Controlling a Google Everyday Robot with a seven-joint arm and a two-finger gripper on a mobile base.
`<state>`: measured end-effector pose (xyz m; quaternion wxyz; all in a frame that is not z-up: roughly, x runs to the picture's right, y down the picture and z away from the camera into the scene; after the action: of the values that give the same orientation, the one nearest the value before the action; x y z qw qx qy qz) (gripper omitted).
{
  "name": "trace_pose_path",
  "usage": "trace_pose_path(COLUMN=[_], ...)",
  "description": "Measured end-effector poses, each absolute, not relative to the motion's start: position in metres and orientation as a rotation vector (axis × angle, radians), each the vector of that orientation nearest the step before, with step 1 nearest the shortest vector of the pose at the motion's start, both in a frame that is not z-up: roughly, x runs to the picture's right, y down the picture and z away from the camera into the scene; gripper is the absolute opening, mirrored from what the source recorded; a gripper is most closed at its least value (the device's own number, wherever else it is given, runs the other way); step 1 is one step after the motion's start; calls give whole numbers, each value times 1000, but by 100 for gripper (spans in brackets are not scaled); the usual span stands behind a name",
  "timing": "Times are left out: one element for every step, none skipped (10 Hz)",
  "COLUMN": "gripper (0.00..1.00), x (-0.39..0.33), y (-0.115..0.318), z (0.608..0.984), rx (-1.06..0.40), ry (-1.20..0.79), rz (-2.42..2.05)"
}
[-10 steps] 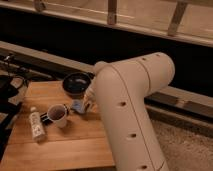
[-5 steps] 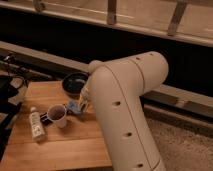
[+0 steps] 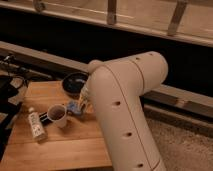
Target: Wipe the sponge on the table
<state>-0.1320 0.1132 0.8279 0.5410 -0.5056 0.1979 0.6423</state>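
The sponge [image 3: 74, 106], a small blue and pale block, lies on the light brown wooden table [image 3: 60, 147], just right of the mug. My gripper [image 3: 82, 101] hovers near the sponge's upper right edge, well above the table. The bulky white arm [image 3: 125, 100] reaches in from the right and hides most of the gripper. The arm also covers the table's right side.
A white mug [image 3: 58, 115] with dark contents stands left of the sponge. A white labelled bottle [image 3: 35, 125] lies further left. A dark round bowl [image 3: 74, 82] sits at the table's far edge. Dark equipment with cables [image 3: 10, 87] borders the left side.
The arm's elbow has swung slightly left, and the gripper and sponge have shifted a little left toward the mug.
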Motion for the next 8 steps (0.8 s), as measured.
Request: trace_pose_path(gripper=[0,0,0,0,0,0,0,0], x=[-133,-129,-124,-116,-112,-108,-98,-85], y=[106,100,90,83,79,79,79,77], z=[835,842,854,869,880,883,885,883], rx=[-1173,-1153,-1127,-1099,-1077,-1062,-1038,-1014], ry=[449,441,424,418,414,422,425,422], rz=[1571,1603,1648,1701,1745,1778,1822,1862])
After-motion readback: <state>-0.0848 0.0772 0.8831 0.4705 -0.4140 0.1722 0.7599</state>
